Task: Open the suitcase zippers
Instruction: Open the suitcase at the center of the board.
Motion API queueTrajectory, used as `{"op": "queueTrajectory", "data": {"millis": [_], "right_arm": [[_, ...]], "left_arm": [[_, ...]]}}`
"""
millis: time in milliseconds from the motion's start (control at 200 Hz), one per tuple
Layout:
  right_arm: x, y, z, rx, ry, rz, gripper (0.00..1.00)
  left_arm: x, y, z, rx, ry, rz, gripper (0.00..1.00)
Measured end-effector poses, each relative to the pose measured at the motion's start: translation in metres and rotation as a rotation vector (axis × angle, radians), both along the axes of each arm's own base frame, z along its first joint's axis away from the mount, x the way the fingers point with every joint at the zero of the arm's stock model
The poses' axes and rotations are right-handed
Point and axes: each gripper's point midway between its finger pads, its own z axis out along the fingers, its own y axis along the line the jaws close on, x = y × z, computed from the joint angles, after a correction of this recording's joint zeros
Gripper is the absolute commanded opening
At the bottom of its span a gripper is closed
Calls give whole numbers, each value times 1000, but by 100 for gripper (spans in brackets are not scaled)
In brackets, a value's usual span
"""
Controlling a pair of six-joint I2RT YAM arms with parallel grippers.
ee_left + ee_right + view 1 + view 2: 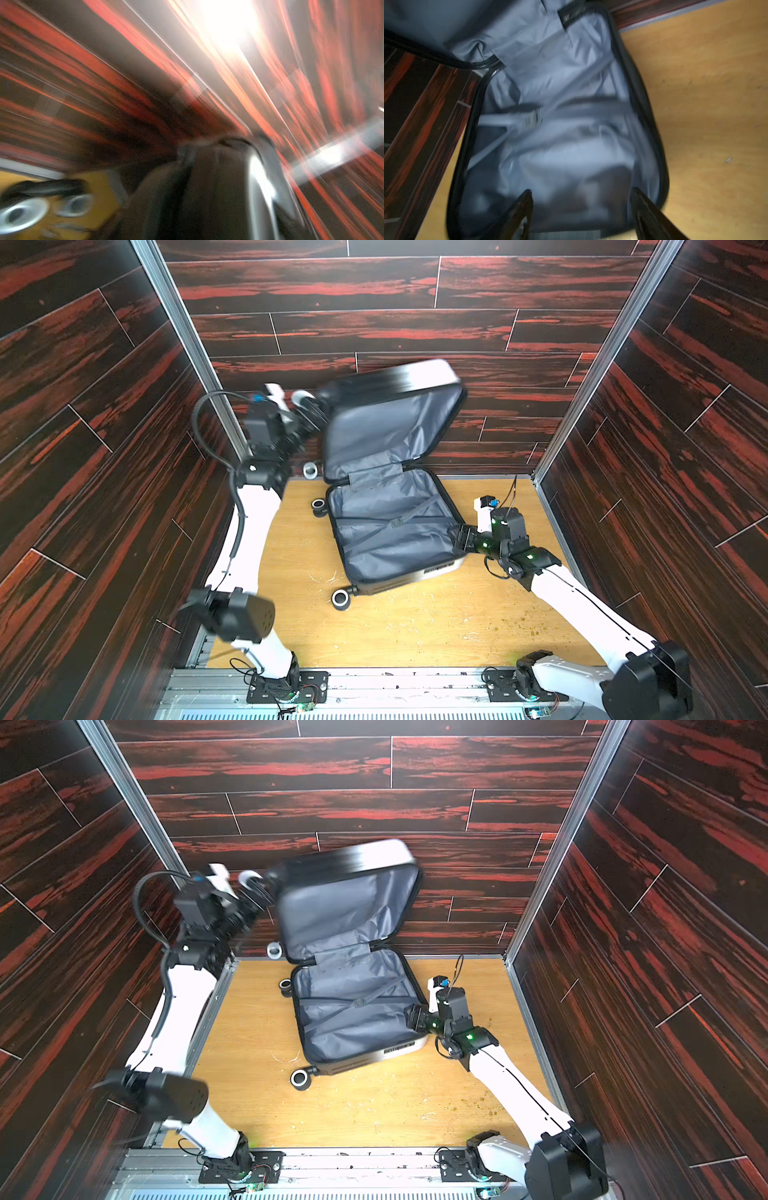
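Suitcase is seen lying open on a scuffed wooden tabletop, which is closed in on three sides by dark, red-streaked plank walls edged with aluminium posts. Its lower half is laid flat directly in front of the right gripper. That gripper's jaws are spread wide over the rim nearest it, and nothing is clamped between them; in the right wrist view, grey lining is seen in the gap between the fingers.

The lid is stood steeply against the back wall and is blurred. Its upper corner is met by the left gripper, which is too smeared for its jaws to be judged; whether the lid is touched cannot be told either. The zippers are shown as a dark track parted along the rims of both halves.

Inside the lower half, crumpled lining and crossed straps joined at a buckle are shown. The lid is lined alike. Four black wheels are seen on the side turned away from the right gripper.
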Motion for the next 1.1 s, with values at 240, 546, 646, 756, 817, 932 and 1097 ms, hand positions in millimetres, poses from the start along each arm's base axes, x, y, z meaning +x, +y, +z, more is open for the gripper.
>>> {"op": "queueTrajectory", "data": {"millis": [240, 546, 646, 756, 817, 932, 1097], "right_arm": [[53, 4, 0, -101, -15, -45, 78], [112, 32, 19, -51, -21, 27, 79], [118, 30, 13, -32, 6, 32, 79], [130, 29, 17, -16, 28, 39, 79], [141, 32, 28, 7, 15, 50, 79], [164, 37, 57, 69, -29, 67, 79], [205, 41, 102, 185, -102, 107, 79]], "left_arm": [[64, 75, -67, -33, 140, 248, 100], [58, 55, -51, 20, 126, 197, 100], [56, 51, -48, 19, 127, 182, 100], [51, 48, -37, 21, 123, 169, 100], [49, 45, -30, 22, 112, 164, 100], [44, 44, -19, 31, 101, 169, 100], [35, 42, 6, 30, 48, 169, 100]]}}
